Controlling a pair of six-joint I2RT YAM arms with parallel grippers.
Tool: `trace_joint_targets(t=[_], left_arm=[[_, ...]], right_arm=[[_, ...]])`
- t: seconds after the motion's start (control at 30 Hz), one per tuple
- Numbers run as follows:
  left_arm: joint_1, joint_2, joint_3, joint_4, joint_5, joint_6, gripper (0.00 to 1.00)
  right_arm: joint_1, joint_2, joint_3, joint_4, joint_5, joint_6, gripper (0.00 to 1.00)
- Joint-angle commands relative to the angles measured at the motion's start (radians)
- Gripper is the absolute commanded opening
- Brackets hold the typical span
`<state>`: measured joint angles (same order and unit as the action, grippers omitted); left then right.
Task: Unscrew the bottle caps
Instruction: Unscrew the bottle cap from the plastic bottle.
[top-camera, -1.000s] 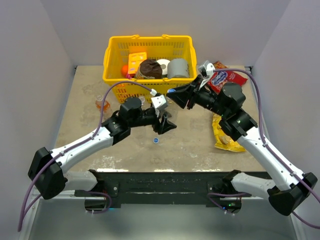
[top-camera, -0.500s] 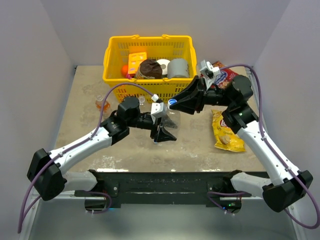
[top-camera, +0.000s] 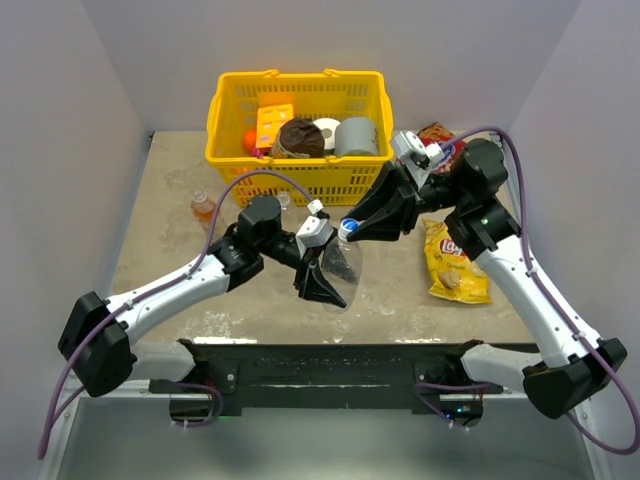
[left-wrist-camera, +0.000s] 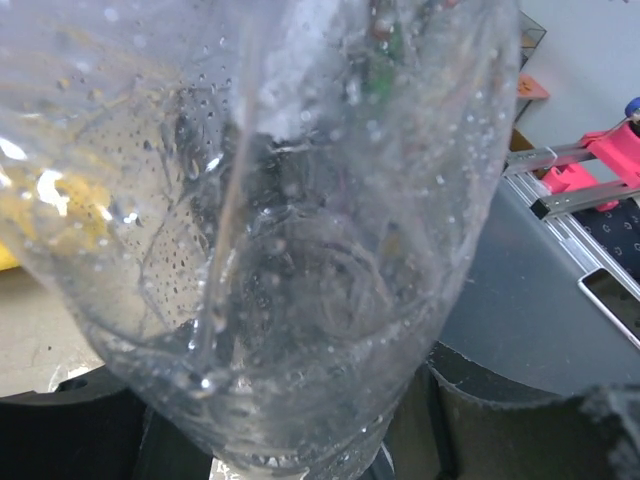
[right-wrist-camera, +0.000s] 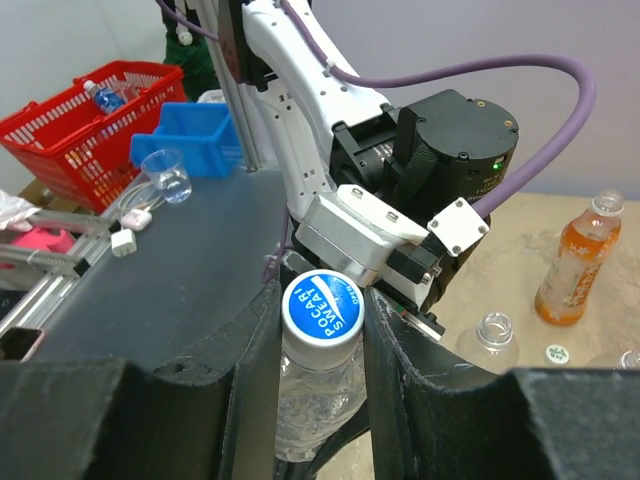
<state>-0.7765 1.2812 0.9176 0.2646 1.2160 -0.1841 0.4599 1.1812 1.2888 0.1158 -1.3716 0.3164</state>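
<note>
1. The yellow basket (top-camera: 225, 120) stands at the tabletop's (top-camera: 170, 270) far edge, just behind both arms. A yellow crisp bag (top-camera: 452, 265) lies toward the right edge, under the right arm. An orange bottle (top-camera: 203, 209) stands toward the left edge.
2. The clear bottle (top-camera: 340, 270) is held tilted above the tabletop's middle, its body grasped by the left gripper (top-camera: 322, 272).
3. The right gripper (top-camera: 356, 224) is clenched on its blue cap (top-camera: 347, 224).
4. Only the right wrist view lets "POCARI SWEAT" be read on that cap. It also shows an uncapped clear bottle (right-wrist-camera: 492, 335) with a loose cap (right-wrist-camera: 556, 352) beside it, near the orange bottle.
5. The left wrist view shows mostly the wet bottle wall, which fills much of the frame.
</note>
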Motion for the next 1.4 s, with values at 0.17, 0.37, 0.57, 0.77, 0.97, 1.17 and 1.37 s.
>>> trace_joint_targets(t=[0.17, 0.37, 0.57, 0.77, 0.97, 1.17, 1.37], left_arm=[[0.003, -0.051, 0.046, 0.03, -0.177, 0.096, 0.28], [0.003, -0.046, 0.035, -0.008, -0.488, 0.081, 0.28], [0.003, -0.01, 0.044, -0.047, -0.636, 0.048, 0.27], [0.003, -0.005, 0.047, -0.074, -0.696, 0.048, 0.27], [0.003, 0.003, 0.05, -0.085, -0.72, 0.046, 0.27], [0.003, 0.006, 0.052, -0.091, -0.733, 0.04, 0.27], [0.003, 0.012, 0.053, -0.096, -0.736, 0.044, 0.26]], right_arm=[[0.002, -0.086, -0.046, -0.051, 0.412, -0.031, 0.52], [0.045, -0.198, -0.12, -0.079, 0.889, -0.017, 0.77], [0.146, -0.223, -0.163, -0.07, 1.132, -0.013, 0.75], [0.194, -0.216, -0.166, -0.059, 1.218, -0.036, 0.66], [0.212, -0.172, -0.141, -0.08, 1.212, -0.043, 0.59], [0.23, -0.153, -0.135, -0.09, 1.215, -0.053, 0.59], [0.233, -0.154, -0.137, -0.073, 1.223, -0.051, 0.58]])
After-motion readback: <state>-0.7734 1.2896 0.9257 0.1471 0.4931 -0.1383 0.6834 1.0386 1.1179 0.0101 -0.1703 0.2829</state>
